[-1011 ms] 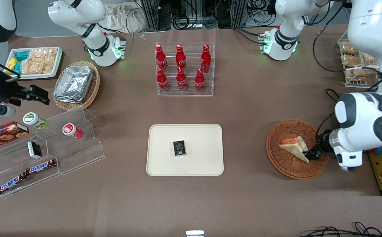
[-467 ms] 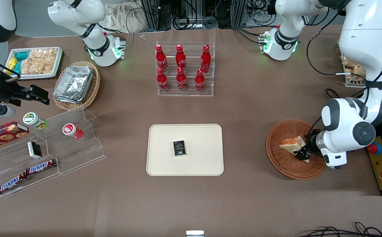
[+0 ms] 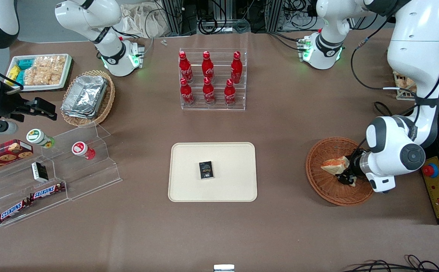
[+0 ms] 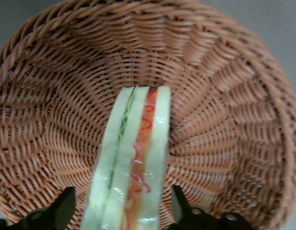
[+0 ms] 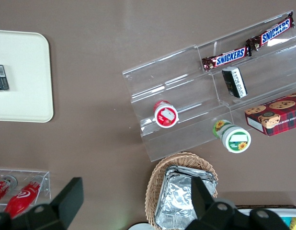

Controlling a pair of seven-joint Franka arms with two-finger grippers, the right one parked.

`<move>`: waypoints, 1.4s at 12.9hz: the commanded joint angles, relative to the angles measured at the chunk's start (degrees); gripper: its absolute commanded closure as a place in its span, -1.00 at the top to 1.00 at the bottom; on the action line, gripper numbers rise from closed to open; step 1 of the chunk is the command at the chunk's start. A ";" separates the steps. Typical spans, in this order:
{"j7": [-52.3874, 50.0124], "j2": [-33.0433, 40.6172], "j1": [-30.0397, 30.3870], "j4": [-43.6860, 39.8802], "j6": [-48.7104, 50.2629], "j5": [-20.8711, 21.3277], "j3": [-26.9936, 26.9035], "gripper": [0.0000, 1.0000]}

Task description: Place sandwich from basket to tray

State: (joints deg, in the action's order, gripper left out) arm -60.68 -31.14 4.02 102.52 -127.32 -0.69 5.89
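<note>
The gripper (image 3: 346, 177) is set low in the basket (image 3: 327, 189), fingers spread astride the sandwich (image 4: 131, 167). Nothing is clamped yet, so a squeeze seems next.

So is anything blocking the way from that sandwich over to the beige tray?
Nothing visible on the bare table between basket and tray. The hand straddles the sandwich. A small dark packet lies mid-tray.

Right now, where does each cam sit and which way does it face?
Front: high over the table, facing both arms; tool at the sandwich in the basket.
Left wrist: on the working arm, aimed into the basket; fingers straddle the sandwich, apart.
Right wrist: looks down at tray, snack shelves.
Shared: basket, sandwich, tray.
</note>
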 commanded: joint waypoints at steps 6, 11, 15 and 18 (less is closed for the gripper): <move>2.75 4.15 -1.38 -9.86 13.99 -0.10 0.61 -1.00; 6.17 2.85 -2.44 -26.74 30.11 -0.10 10.52 -1.00; 14.90 -4.44 -6.81 -31.84 27.22 6.74 19.86 -1.00; 14.63 -11.38 -13.41 -33.17 23.37 10.96 19.77 -1.00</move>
State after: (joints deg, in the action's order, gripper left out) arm -47.31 -36.72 -6.17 73.60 -102.35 7.48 25.69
